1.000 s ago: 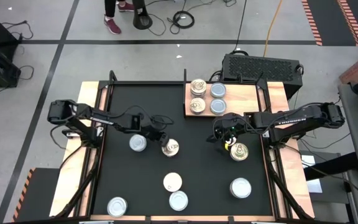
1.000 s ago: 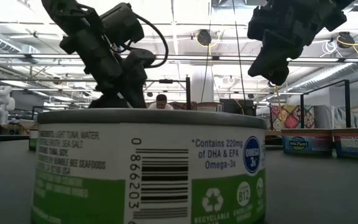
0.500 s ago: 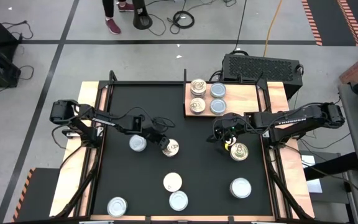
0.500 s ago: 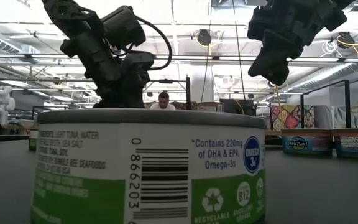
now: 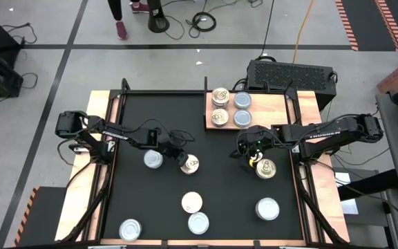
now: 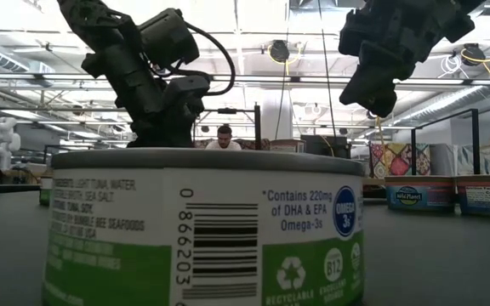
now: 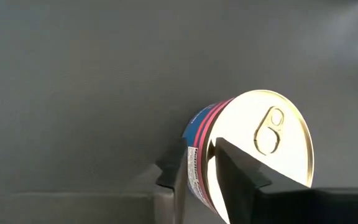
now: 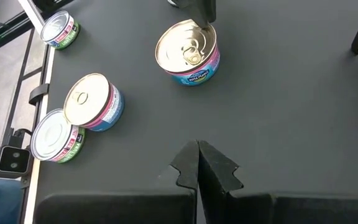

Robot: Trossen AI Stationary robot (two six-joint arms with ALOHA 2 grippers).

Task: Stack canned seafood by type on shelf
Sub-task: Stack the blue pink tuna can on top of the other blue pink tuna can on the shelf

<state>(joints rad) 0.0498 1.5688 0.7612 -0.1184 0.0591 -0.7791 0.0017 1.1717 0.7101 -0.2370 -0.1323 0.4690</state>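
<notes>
A gold-topped can point(image 5: 189, 164) with a blue and pink side stands upright on the black table, left of the middle. My left gripper point(image 5: 182, 159) reaches it from the table's left and is closing on its rim point(image 7: 199, 158). My right gripper point(image 5: 251, 158) hangs shut above the table with nothing in it point(image 8: 197, 163), beside another gold-topped can point(image 5: 265, 168). The shelf point(image 5: 268, 111), a light wooden board at the far right, bears two gold-topped cans point(image 5: 220, 96) and two pale-blue ones point(image 5: 242, 101). My left gripper is closing around the gold-topped can's rim on the side toward the table's left point(image 7: 197, 167). One finger point(image 7: 238, 171) lies on the lid inside the rim, and the other is on the outer wall. The fingers slant down from the table's left. The can stands on the table.
More cans stand loose: a silver one point(image 5: 153, 159) beside my left arm, a white one point(image 5: 192, 203) and a silver one point(image 5: 198, 223) near the front, and others at the front left point(image 5: 130, 229) and front right point(image 5: 267, 208). A black ventilated box point(image 5: 292, 72) sits behind the shelf.
My left gripper has rolled a little about its own line while staying at the gold-topped can. The can has kept its place.
</notes>
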